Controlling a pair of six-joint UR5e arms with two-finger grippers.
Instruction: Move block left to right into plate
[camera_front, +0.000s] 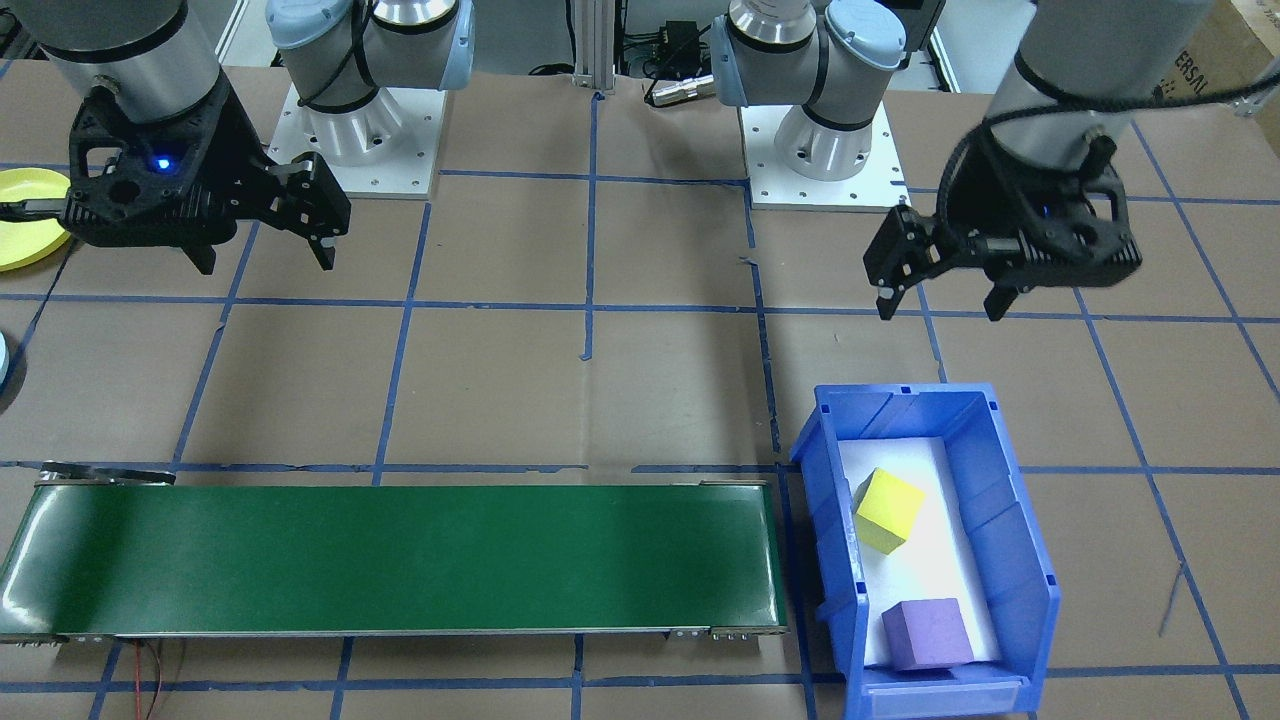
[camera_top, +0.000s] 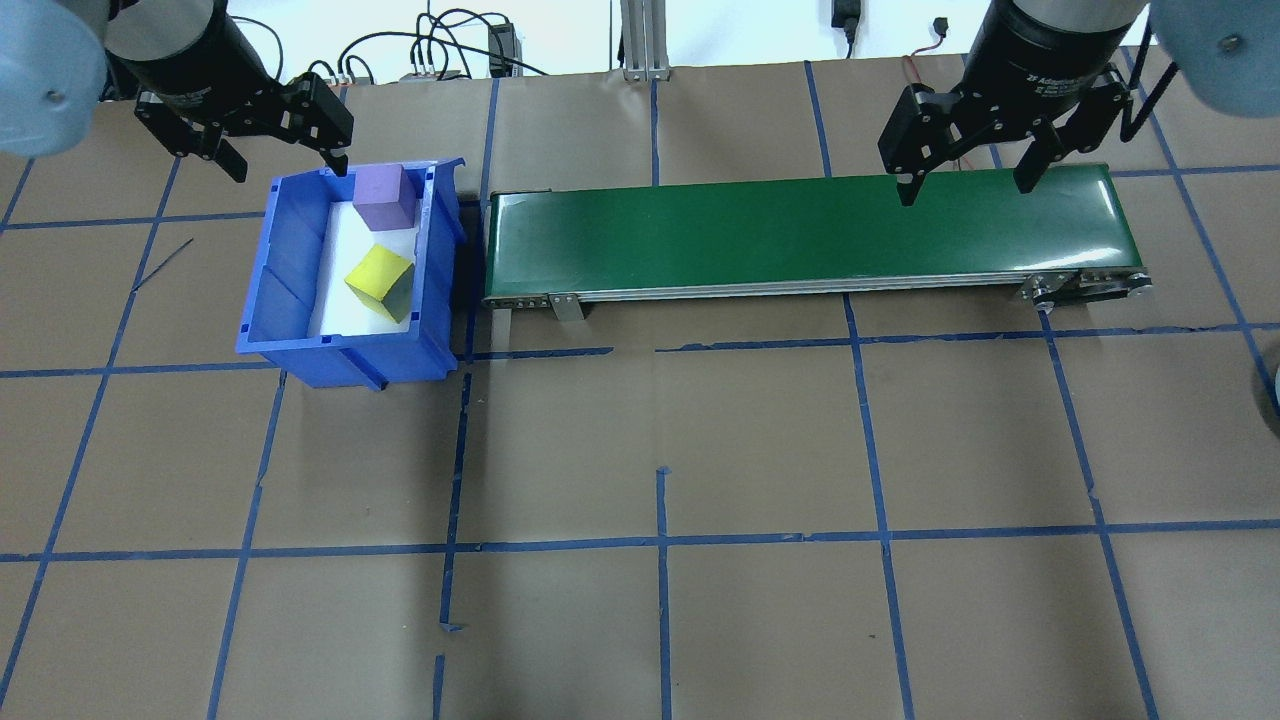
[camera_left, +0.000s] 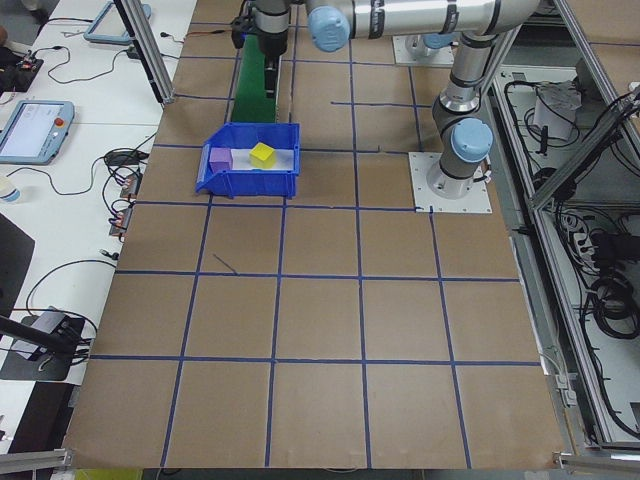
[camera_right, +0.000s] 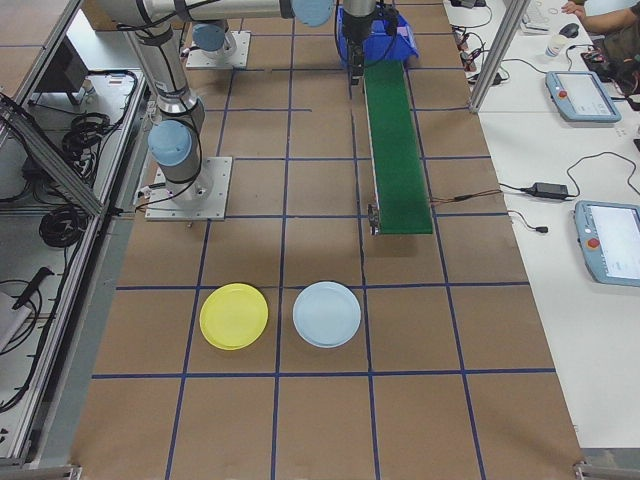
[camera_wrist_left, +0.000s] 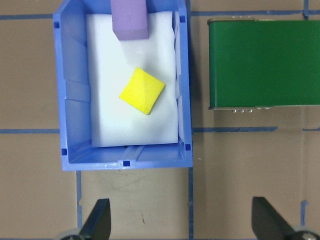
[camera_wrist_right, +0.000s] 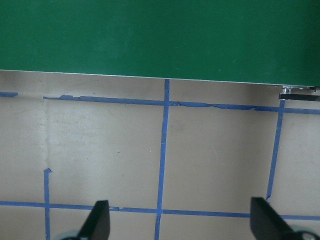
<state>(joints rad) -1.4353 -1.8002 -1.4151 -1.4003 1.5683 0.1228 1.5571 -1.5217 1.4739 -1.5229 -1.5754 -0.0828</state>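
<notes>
I see the left gripper hanging above the table with jaws spread wide and empty, just beside the blue bin. In the bin, the yellow block lies turned mid-floor and the purple block sits against an end wall. The right gripper, equally wide and empty, hangs over the table beside the green conveyor. The yellow plate lies past the conveyor's end, next to a pale blue plate.

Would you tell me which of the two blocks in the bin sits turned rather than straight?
The yellow block, mid-bin; it rests turned at an angle, while the purple block lies straight.
</notes>
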